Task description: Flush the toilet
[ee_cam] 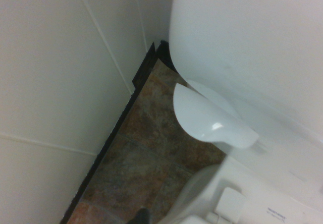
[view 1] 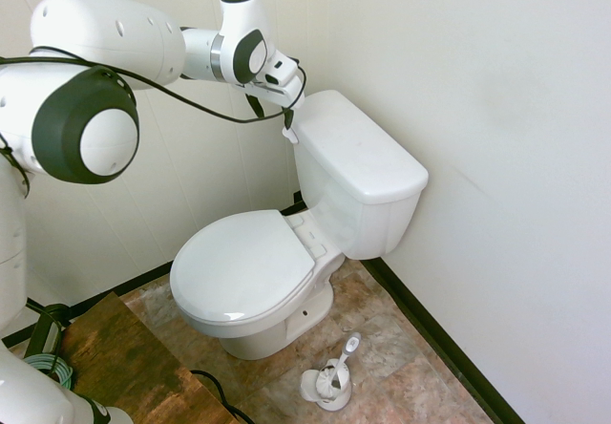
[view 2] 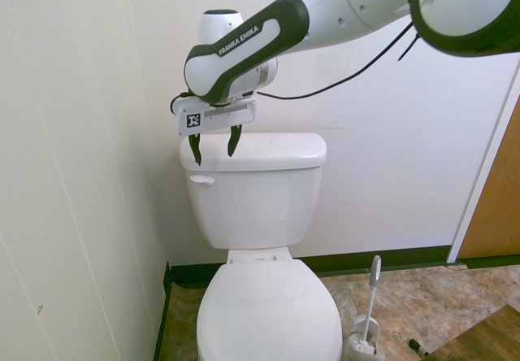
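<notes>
Fingers (view 2: 235,140), dark, narrow and tapered, point downward from my white two-finger gripper (view 2: 214,158); I have them spread wide, with nothing held between them. They hang at the front corner of the tank, near a small white, rounded flush lever (view 2: 201,180). Whether a fingertip touches it, I cannot tell.

The lever sits high on the front of a boxy white ceramic tank (view 2: 256,206), at the end beside the panelled wall. Above it lies a flat, smooth white tank lid (view 1: 358,147) with rounded corners. This tank belongs to the large white toilet (view 1: 263,343), which stands in the corner of the room, its glossy oval seat lid (view 1: 239,266) down over the bowl.

Beneath is a floor (view 1: 382,386) of mottled brown and grey, stone-look tiles. On it, near the toilet, a white brush with a looped handle (view 2: 374,271) stands in a small white holder (view 2: 357,346).

Around me, a cream wall with vertical grooves (view 2: 73,133) meets a plain, pale wall (view 1: 487,157), dark baseboard (view 1: 439,343) along the bottom. A brown wood-grain surface (view 1: 138,371) lies in front of the bowl.
</notes>
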Robot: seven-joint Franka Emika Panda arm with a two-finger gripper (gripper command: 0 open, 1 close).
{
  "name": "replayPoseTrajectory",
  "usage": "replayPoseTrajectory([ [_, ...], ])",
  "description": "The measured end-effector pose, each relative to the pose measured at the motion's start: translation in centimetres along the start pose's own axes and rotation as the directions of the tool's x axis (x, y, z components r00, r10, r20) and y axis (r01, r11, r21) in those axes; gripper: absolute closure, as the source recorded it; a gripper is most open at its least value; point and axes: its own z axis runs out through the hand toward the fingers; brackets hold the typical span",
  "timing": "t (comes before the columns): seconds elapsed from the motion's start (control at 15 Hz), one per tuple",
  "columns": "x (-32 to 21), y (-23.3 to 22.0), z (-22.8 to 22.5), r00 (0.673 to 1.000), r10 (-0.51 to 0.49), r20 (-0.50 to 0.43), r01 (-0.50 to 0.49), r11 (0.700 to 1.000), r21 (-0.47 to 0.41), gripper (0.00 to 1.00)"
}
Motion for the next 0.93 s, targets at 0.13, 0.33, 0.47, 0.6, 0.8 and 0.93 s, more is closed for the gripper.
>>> replayPoseTrajectory([
  [0.13,0.5,-0.6,1.3,1.0,0.005,-0.005,-0.005,1.0,0.01,1.0],
  [0.33,1.3,-1.2,3.0,1.0,0.021,0.002,-0.021,1.0,0.02,1.0],
  [0.47,1.6,-1.6,3.4,1.0,0.025,0.004,-0.025,0.999,0.034,1.0],
  [0.6,1.8,-2.2,3.7,1.0,0.025,0.004,-0.025,0.999,0.048,1.0],
  [0.8,2.3,-2.8,4.7,1.0,0.028,0.0,-0.027,0.998,0.057,1.0],
  [0.93,2.6,-3.1,5.3,1.0,0.029,-0.006,-0.029,0.998,0.06,1.0],
])
